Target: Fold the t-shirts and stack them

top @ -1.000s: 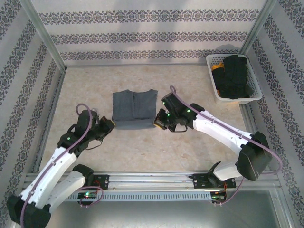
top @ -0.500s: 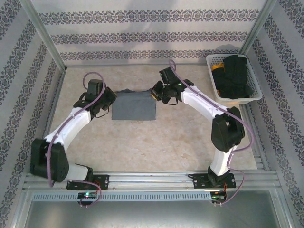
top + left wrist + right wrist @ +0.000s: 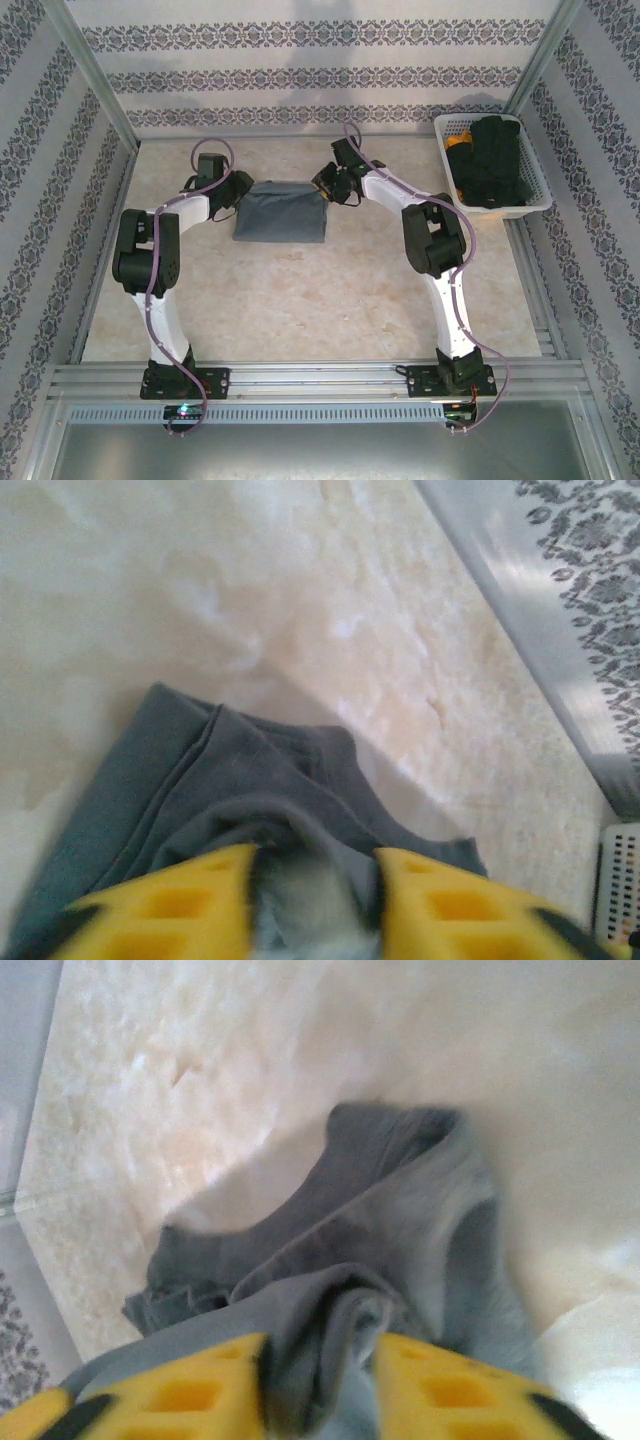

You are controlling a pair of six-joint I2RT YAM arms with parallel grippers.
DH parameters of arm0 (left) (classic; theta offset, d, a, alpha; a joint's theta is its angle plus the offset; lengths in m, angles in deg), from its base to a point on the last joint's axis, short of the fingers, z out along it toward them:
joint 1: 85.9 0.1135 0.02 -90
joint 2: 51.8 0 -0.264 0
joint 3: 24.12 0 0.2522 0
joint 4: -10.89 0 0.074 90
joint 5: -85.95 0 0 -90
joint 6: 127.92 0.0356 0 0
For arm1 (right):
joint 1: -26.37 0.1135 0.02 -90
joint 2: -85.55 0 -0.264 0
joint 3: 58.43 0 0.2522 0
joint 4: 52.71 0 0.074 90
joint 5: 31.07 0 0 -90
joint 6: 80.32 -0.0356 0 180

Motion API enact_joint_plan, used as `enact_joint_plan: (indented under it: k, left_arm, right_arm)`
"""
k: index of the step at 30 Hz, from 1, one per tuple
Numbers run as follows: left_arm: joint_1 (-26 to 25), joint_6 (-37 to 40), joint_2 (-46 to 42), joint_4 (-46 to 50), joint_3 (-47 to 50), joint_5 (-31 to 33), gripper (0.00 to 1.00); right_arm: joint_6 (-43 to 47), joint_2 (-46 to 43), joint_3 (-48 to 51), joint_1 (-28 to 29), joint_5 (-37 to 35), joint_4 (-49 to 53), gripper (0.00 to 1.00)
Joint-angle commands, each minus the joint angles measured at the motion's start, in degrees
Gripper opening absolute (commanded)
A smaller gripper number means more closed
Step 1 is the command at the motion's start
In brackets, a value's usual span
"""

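Fingers (image 3: 170,905) opening around bunched t-shirt (image 3: 250,770) in both wrist views; top view put left gripper (image 3: 232,190), right gripper (image 3: 325,185) at its upper corners.

Left end effector (image 3: 312,868) at 6 o'clock: yellow fingers (image 3: 170,905) open around bunched grey t-shirt (image 3: 250,775); pale counter (image 3: 250,580) toward 12.

Overhead rear view, wrist close-ups, shared t-shirt (image 3: 281,212)
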Motion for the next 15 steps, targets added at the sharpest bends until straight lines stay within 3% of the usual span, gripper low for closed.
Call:
enact_joint_plan:
  k: [1, 3, 7, 15]
  left_arm:
    - [1.7, 1.6, -3.9, -2.8, 1.1, -0.7, 0.56]
    - [2.3, 2.4, -8.9, 0.3, 4.0, 1.3, 0.65]
    - [3.5, -0.1, -20.0, 3.4, 14.3, 2.4, 0.65]
    - [3.4, -3.2, -34.0, 10.1, 29.7, 0.1, 0.64]
  right_arm:
    - [3.0, -1.5, -2.3, -1.8, 0.1, -2.7, 0.51]
    - [4.6, -3.5, -2.5, -2.6, 1.2, -1.6, 0.58]
    - [7.7, -10.4, 3.2, -3.0, 1.5, 0.5, 0.63]
    - [8.3, -26.1, 27.8, -0.7, 1.9, -2.1, 0.61]
